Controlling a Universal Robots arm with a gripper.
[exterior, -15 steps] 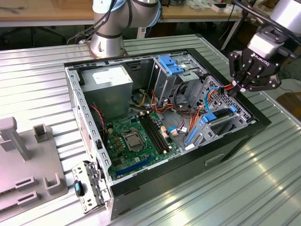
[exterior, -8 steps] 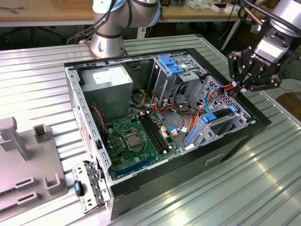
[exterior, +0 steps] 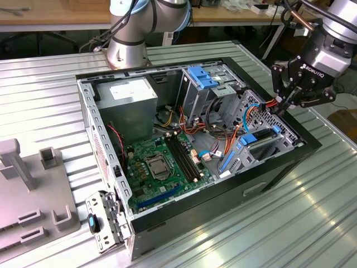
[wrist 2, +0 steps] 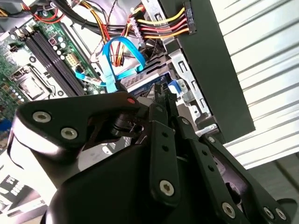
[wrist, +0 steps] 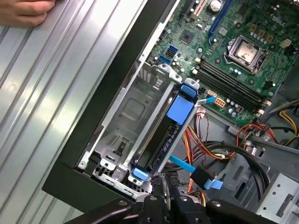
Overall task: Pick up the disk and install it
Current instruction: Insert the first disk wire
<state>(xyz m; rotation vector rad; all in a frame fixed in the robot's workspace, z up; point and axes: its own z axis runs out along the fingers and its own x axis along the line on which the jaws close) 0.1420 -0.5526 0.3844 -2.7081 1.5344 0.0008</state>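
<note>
The disk (exterior: 261, 142) is a dark drive with bright blue rails. It stands on edge in the metal drive cage (exterior: 279, 129) at the corner of the open computer case on the exterior view's right. In the first wrist view the disk (wrist: 161, 142) shows its blue tab between the cage walls. My gripper (exterior: 282, 104) hovers just above the cage's outer end, fingers shut to a narrow gap. The shut fingertips (wrist: 164, 189) sit close to the disk's blue end clip (wrist: 139, 174). In the second wrist view the gripper (wrist 2: 166, 100) points at the disk (wrist 2: 147, 80).
Blue data cables (wrist 2: 122, 56) and red-yellow power wires (wrist 2: 159, 25) lie beside the cage. The motherboard (exterior: 162, 162), power supply (exterior: 129, 95) and a pale blue ribbed bracket (exterior: 202, 76) fill the case. A hand (wrist: 25, 11) rests on the ribbed table. Grey fixtures (exterior: 33, 195) stand at the exterior view's left.
</note>
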